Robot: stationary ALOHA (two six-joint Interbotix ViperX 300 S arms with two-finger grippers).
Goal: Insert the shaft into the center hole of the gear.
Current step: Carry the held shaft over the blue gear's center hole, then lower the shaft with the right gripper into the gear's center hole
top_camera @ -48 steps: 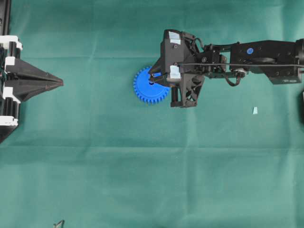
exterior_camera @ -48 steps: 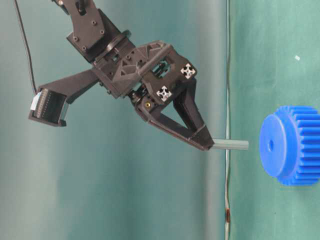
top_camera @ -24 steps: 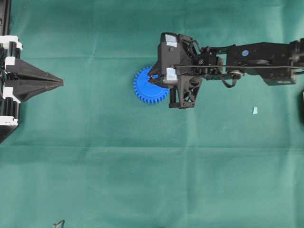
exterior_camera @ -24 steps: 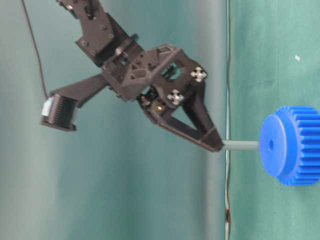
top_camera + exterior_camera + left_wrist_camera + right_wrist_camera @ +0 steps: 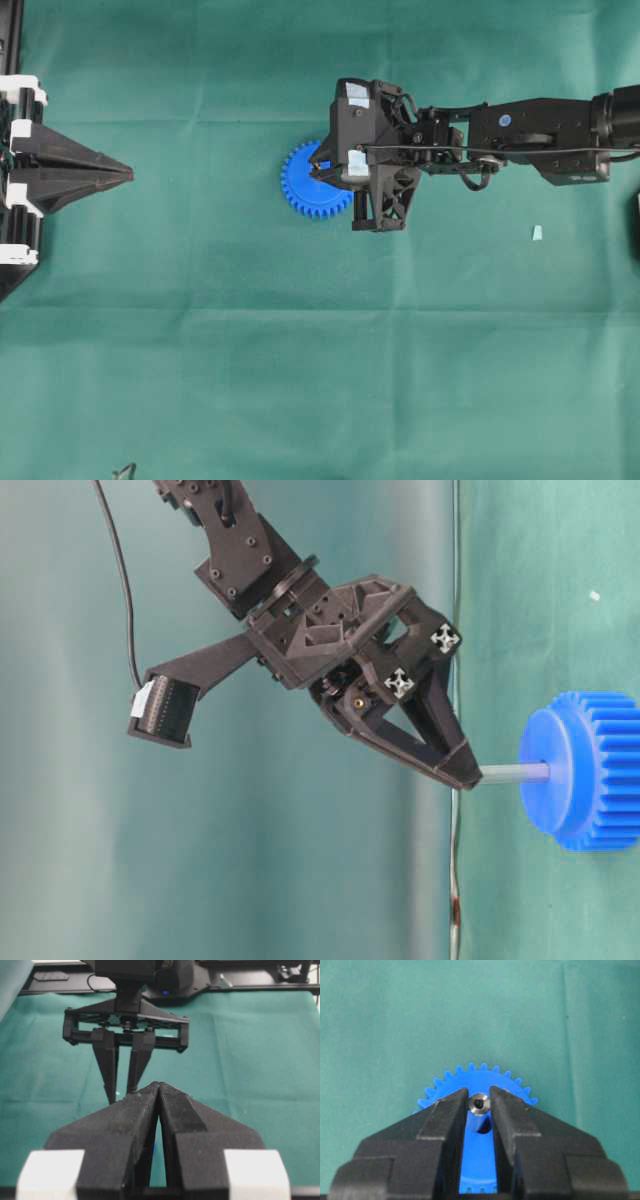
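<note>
The right gripper [image 5: 470, 772] is clamped on the shaft [image 5: 512, 773], a thin silvery-grey pin gripped at one end between the two black fingertips [image 5: 451, 1103]. In the right wrist view the shiny round end of the shaft sits pinched between the fingers, directly over the gear [image 5: 477, 1152]. In the table-level view the free end of the shaft meets the flat blue face at the center hole [image 5: 545, 771]; how deep it sits in the hole cannot be told from the pictures. The gear lies flat on the green cloth [image 5: 300, 350], just above the middle of the table in the overhead view, its toothed rim partly covered by the right gripper, which reaches in from the right side.

The left gripper [image 5: 128, 174] is parked at the far left edge of the overhead view, well apart from the gear. Its fingers are pressed together with nothing between them, as the left wrist view shows.

A small pale scrap [image 5: 537, 233] lies on the cloth near the right edge, well apart from the gear
</note>
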